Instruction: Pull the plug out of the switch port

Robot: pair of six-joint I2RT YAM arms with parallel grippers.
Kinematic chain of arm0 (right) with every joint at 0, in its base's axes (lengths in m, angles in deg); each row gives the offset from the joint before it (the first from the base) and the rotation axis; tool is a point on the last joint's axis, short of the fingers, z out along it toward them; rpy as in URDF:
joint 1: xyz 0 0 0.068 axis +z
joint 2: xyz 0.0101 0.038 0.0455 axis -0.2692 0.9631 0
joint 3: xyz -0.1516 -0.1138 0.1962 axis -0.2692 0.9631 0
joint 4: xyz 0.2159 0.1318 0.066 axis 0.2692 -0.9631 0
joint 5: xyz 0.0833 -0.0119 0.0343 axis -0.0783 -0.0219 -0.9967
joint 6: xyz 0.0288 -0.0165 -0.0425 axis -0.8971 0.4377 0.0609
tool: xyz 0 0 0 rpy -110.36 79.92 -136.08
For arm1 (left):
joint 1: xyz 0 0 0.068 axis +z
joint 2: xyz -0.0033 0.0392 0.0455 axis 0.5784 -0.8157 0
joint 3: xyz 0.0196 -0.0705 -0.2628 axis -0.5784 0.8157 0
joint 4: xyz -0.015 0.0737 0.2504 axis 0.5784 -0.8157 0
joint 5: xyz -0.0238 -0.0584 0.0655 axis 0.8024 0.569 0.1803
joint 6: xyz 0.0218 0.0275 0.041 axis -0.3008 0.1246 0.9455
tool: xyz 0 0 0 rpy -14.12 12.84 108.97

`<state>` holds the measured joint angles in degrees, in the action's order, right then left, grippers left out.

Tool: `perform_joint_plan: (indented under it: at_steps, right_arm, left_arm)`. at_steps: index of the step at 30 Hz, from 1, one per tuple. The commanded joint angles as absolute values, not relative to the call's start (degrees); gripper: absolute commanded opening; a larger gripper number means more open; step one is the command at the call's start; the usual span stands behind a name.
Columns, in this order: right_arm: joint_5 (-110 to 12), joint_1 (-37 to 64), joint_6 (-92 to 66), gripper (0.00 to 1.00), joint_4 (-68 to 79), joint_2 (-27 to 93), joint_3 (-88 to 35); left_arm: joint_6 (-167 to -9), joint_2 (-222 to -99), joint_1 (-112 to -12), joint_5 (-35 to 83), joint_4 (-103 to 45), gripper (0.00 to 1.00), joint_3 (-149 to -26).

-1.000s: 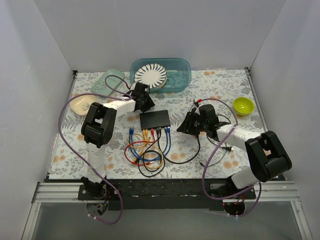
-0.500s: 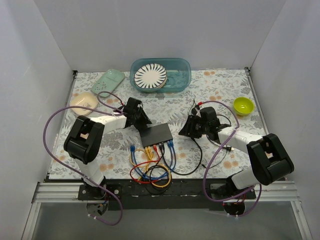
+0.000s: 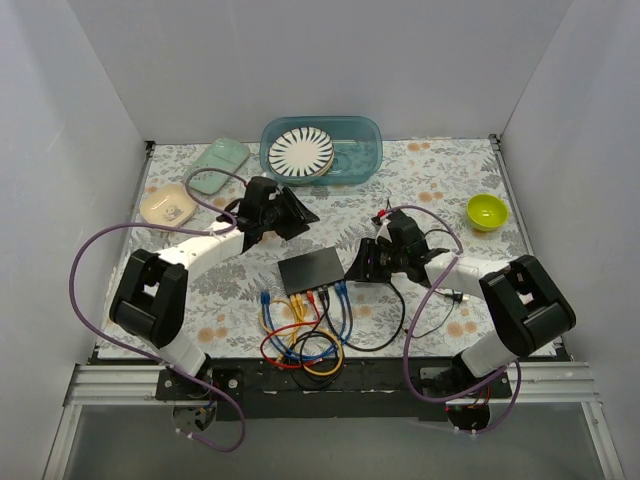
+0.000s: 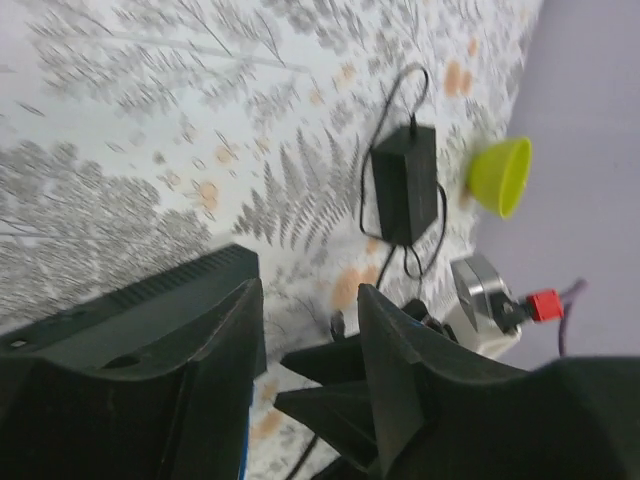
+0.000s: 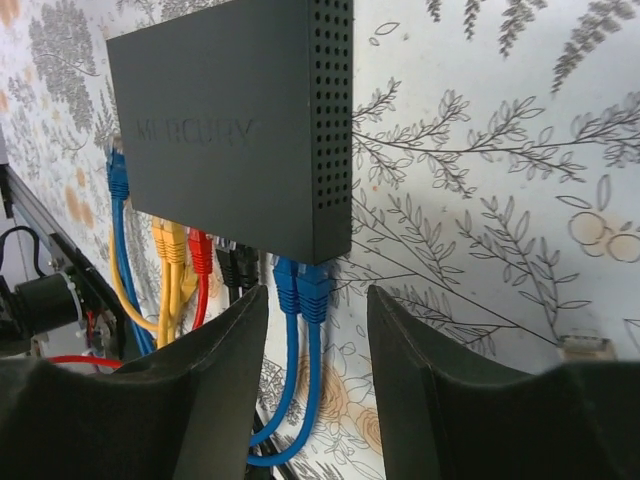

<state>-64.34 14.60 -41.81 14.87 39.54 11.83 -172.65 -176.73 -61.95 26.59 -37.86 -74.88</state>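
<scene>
The black network switch [image 3: 311, 268] lies flat mid-table, with blue, black, red and yellow plugs [image 3: 318, 291] in its near ports and their cables [image 3: 300, 338] coiled in front. In the right wrist view the two blue plugs [image 5: 301, 288] sit in the ports of the switch [image 5: 240, 130] nearest the corner. My right gripper [image 3: 355, 270] is open at the switch's right end, and its jaws straddle those blue plugs without touching them [image 5: 316, 305]. My left gripper [image 3: 303, 214] is open and empty, raised behind the switch [image 4: 140, 305].
A blue tub [image 3: 368, 140] with a striped plate [image 3: 300, 150] stands at the back. A lime bowl [image 3: 486, 211] is at the right. A mint tray [image 3: 215, 160] and a beige dish [image 3: 167, 205] are at the left. A black power adapter [image 4: 405, 185] lies near the bowl.
The switch slid toward the near edge while my left gripper was against it. My left gripper then rose and drew back. My right gripper moved left up to the switch's ports.
</scene>
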Motion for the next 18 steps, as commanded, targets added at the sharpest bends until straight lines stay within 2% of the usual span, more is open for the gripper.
perform_joint_plan:
  at_steps: [1,6,9,18]
  right_arm:
    - [-67.46,15.23,-42.05,0.53,19.42,39.09,14.42]
    - [-67.81,15.58,-43.53,0.53,21.79,39.79,16.80]
    - [-67.46,15.58,-44.86,0.53,24.60,41.19,18.12]
    - [-68.43,15.58,-52.33,0.52,35.93,49.01,19.27]
  left_arm:
    - [-177.06,-177.87,-64.78,38.23,-31.96,0.40,-68.93]
    - [-176.79,-177.60,-65.84,41.48,-31.43,0.26,-63.40]
    - [-176.88,-177.43,-65.84,42.27,-31.34,0.22,-61.63]
    - [-177.76,-178.48,-65.84,42.10,-34.15,0.20,-59.78]
